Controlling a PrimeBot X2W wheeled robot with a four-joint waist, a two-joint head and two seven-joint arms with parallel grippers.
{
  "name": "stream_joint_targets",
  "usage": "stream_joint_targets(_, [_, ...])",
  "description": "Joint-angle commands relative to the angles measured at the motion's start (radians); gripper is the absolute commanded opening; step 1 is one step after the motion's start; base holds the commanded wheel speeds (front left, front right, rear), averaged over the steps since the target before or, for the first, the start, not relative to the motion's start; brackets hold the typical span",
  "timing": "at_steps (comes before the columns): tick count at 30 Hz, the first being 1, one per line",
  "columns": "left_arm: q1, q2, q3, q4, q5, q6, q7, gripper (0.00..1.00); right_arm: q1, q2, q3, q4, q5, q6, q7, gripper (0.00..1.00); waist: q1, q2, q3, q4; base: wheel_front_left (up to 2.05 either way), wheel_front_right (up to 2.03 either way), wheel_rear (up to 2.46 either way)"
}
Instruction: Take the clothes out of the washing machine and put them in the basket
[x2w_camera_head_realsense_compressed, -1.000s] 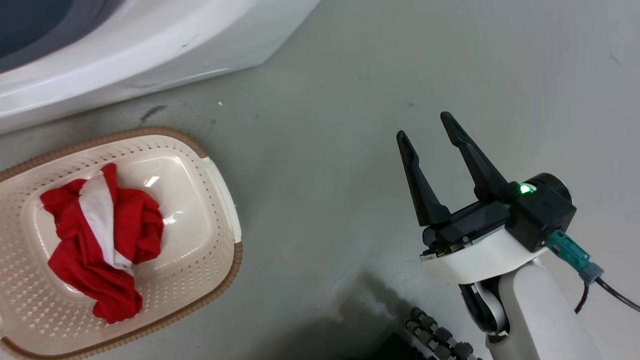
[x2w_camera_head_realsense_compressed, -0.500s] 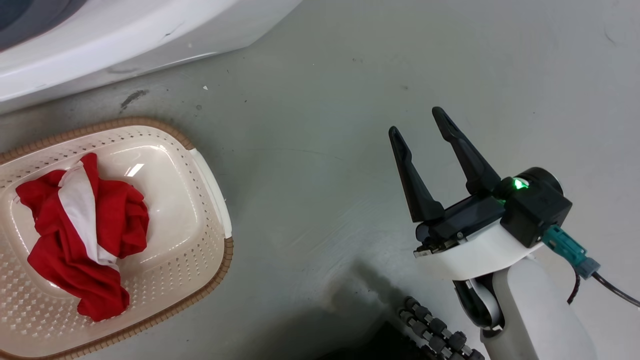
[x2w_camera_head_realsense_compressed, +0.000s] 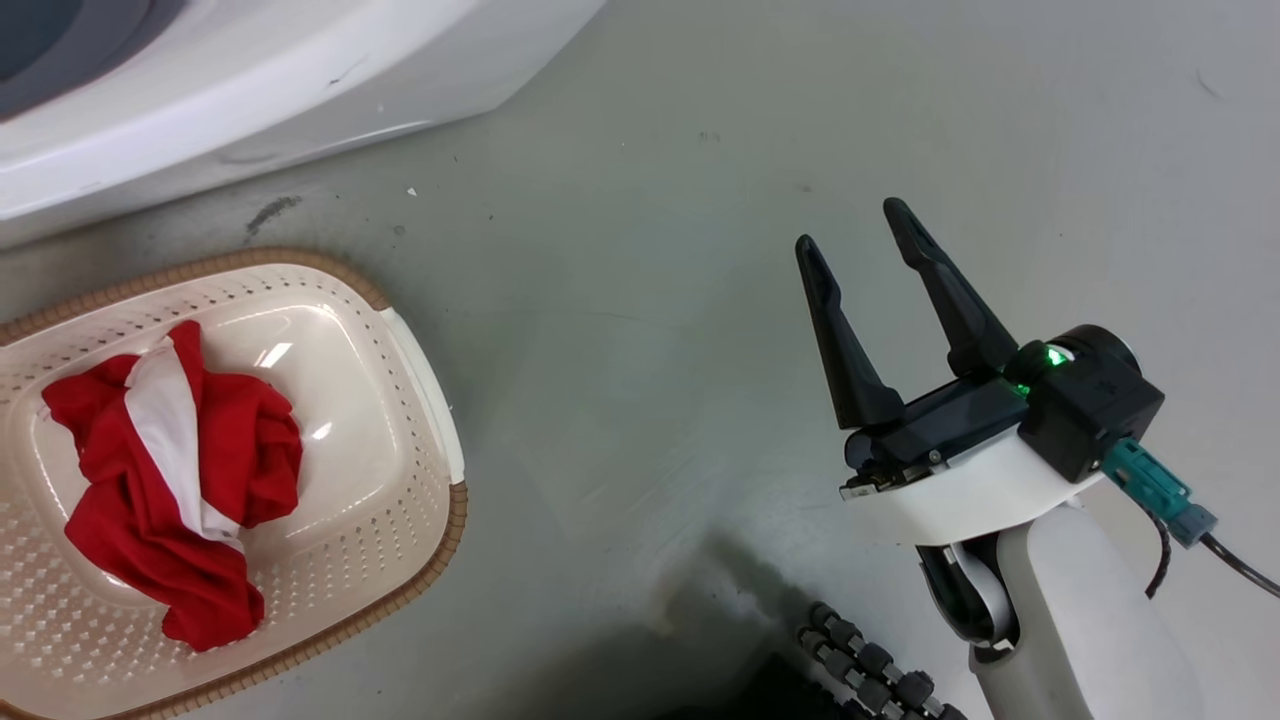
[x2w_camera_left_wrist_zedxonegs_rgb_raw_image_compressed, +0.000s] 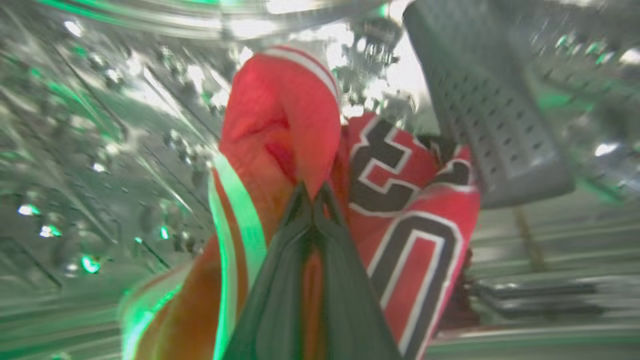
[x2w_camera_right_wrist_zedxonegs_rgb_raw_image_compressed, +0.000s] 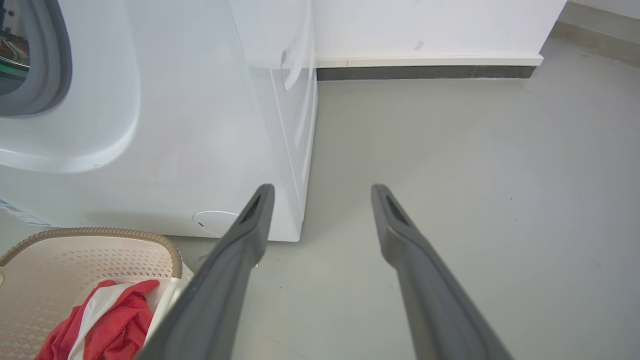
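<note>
Grey floor (x2w_camera_head_realsense_compressed: 640, 300): red clothes (x2w_camera_head_realsense_compressed: 110, 520) in basket (x2w_camera_head_realsense_compressed: 370, 540)

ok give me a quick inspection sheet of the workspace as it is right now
surface: grey floor, dark scuff mark near the machine
job's things: washing machine; red jersey inside the drum; red and white garment lying in the basket
clutter: nothing seen
grippers: left tool shut on the red jersey in the drum; right tool open, empty, above the floor
cables: black cable from a teal plug at the right wrist
surroundings: white wall with dark skirting
</note>
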Motion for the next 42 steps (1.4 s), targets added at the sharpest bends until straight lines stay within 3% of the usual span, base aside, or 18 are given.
stream_joint_targets(1, [0.027,0.003,0.010,-0.024,-0.005,0.023,-0.036,0.00,-0.016,0.002,-0.005,0.005,-0.001,-0.001,-0.006,1.00,-0.0001,0.0000,-0.011,0.002,0.00,0.00,0.00])
stream_joint_targets(12, [0.173,-0.070,0.072,-0.057,-0.059,0.137,-0.360,0.00,0.017,0.002,-0.032,0.016,-0.026,-0.001,-0.005,1.00,-0.0001,0.0000,-0.120,0.018,0.00,0.00,0.00])
stream_joint_targets(14, [0.233,-0.115,0.093,-0.013,-0.096,0.141,-0.505,0.00,0.039,0.002,-0.048,0.015,-0.044,-0.001,0.011,1.00,-0.0001,0.0000,-0.190,0.029,0.00,0.00,0.00])
stream_joint_targets(28, [0.448,-0.314,0.120,0.216,-0.225,0.091,-0.855,0.00,0.184,0.002,-0.125,-0.029,-0.090,-0.001,0.101,1.00,-0.0001,0.0000,-0.449,0.096,0.00,0.00,0.00])
stream_joint_targets(37, [0.541,-0.408,0.125,0.285,-0.247,0.029,-0.919,0.00,0.261,0.002,-0.160,-0.073,-0.117,-0.001,0.153,1.00,-0.0001,0.0000,-0.574,0.164,0.00,0.00,0.00])
stream_joint_targets(42, [0.593,-0.447,0.154,0.206,-0.230,0.029,-0.921,0.00,0.281,0.002,-0.173,-0.097,-0.118,-0.001,0.171,1.00,-0.0001,0.0000,-0.615,0.200,0.00,0.00,0.00])
